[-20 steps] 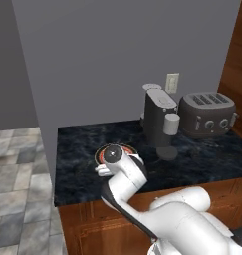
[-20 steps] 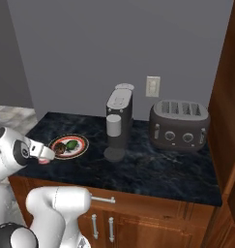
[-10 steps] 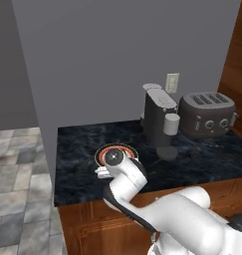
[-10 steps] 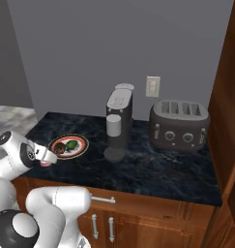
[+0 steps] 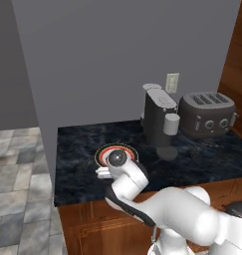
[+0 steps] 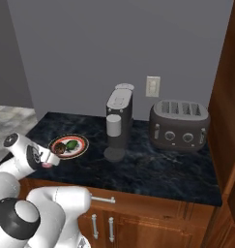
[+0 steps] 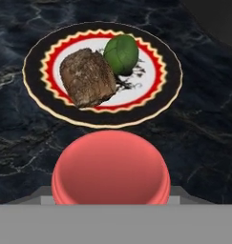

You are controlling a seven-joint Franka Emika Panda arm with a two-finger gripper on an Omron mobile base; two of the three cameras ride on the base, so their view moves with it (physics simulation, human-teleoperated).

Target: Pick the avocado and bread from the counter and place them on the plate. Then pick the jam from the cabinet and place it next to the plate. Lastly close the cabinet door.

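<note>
The white plate (image 7: 34, 86) with a red-orange and black rim lies on the black counter (image 7: 203, 119). On it are the brown bread (image 7: 87, 77) and, touching it, the dark-green avocado (image 7: 121, 53). The jam (image 7: 110, 167), a jar with a red lid, fills the bottom of the hand view just in front of the plate. In the right base view my gripper (image 6: 49, 160) is shut on the jam (image 6: 47, 165), low over the counter's front left part, beside the plate (image 6: 82, 145). The left base view has my wrist covering part of the plate (image 5: 100, 152). The cabinet door is out of view.
A grey coffee machine (image 6: 118, 121) with a light-grey spout stands mid-counter, with a dark toaster (image 6: 179, 126) to its right. The reddish-brown cabinet (image 6: 227, 121) rises at the right edge. Bare counter (image 6: 153, 169) lies in front of both appliances. The counter's left end drops to a tiled floor (image 5: 18, 164).
My hand with the jam has sunk a little and shifted toward the counter's front, ending beside the plate. The plate, bread and avocado have not moved.
</note>
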